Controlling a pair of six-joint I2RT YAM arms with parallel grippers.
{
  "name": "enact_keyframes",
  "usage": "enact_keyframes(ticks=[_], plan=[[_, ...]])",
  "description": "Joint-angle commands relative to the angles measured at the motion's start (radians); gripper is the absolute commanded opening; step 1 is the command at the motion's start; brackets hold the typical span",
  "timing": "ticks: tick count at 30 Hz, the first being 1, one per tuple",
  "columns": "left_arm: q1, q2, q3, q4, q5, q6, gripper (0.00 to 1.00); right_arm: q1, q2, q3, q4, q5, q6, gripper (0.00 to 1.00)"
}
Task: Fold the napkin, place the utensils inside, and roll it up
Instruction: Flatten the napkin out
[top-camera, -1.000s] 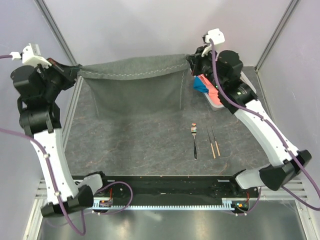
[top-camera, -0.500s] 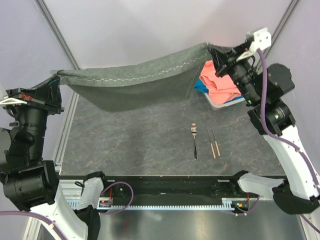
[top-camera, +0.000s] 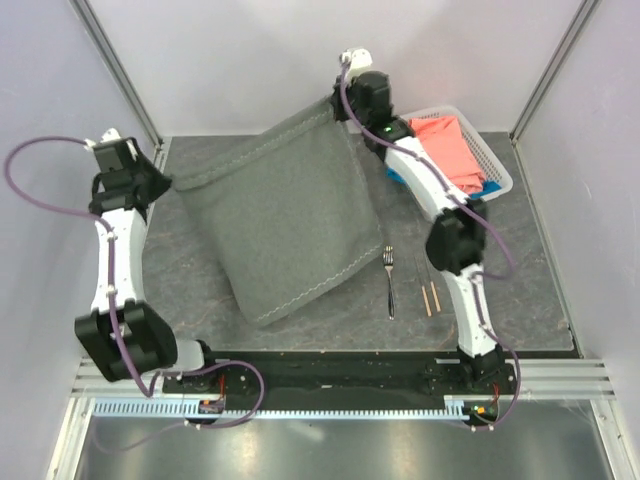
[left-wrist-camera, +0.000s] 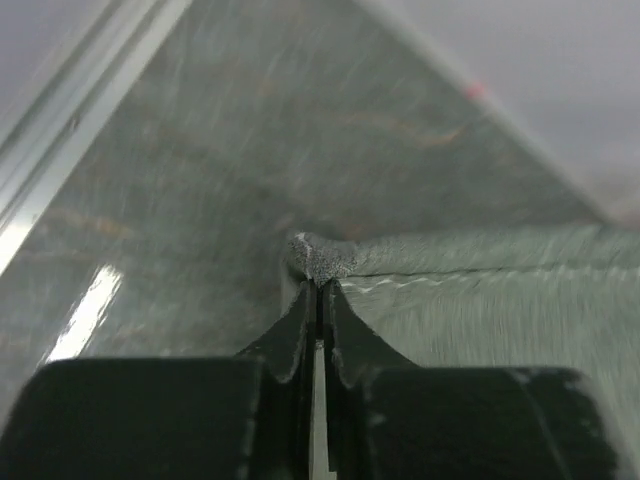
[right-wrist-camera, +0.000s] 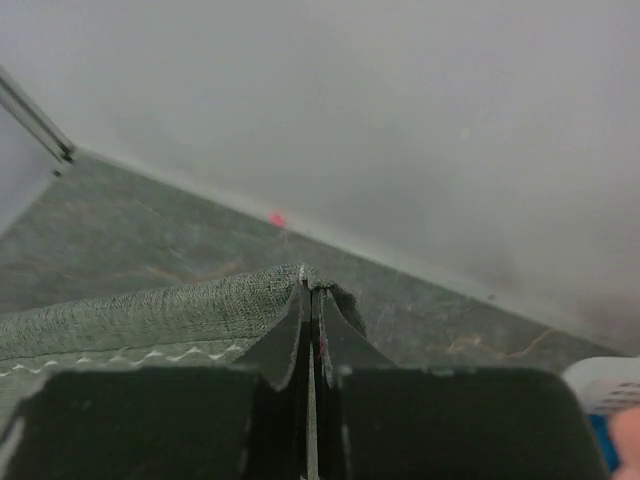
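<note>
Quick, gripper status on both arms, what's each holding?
The left gripper: shut on a corner of the napkin.
The right gripper: shut on another corner of it.

Dark grey napkin (top-camera: 290, 220) with pale zigzag hem, silver fork (top-camera: 389, 287), salmon-pink cloth (top-camera: 450, 145)

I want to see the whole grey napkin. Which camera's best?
Top camera: the whole napkin shows, spread between two held corners. Left wrist shows only the corner pinched by the left gripper; right wrist only the corner in the right gripper.

chopsticks (top-camera: 431, 299) partly behind right arm (top-camera: 455, 245), tabletop (left-wrist-camera: 180, 170) blurred
</note>
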Motion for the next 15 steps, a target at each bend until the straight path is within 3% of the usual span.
enact_keyframes(ticks=[1, 2, 3, 4, 11, 15], plan=[[0.007, 0.121, -0.041, 0.187, -0.086, 0.048, 0.35, -0.008, 0.263, 0.232, 0.024, -0.021, 0.069, 0.34], [0.006, 0.153, -0.031, 0.181, -0.083, 0.054, 0.72, -0.012, 0.282, 0.243, 0.031, -0.032, 0.086, 0.53], [0.006, 0.180, -0.024, 0.166, -0.071, 0.057, 0.83, -0.013, 0.290, 0.219, 0.040, -0.061, 0.115, 0.88], [0.007, 0.208, -0.019, 0.159, -0.060, 0.051, 0.97, -0.016, 0.267, 0.187, 0.059, -0.075, 0.123, 0.98], [0.006, 0.182, 0.007, 0.107, 0.089, 0.052, 1.00, -0.016, -0.064, -0.322, 0.120, -0.082, 0.115, 0.98], [-0.019, 0.148, -0.002, 0.075, 0.193, 0.095, 1.00, -0.016, -0.198, -0.458, 0.026, -0.090, 0.153, 0.96]])
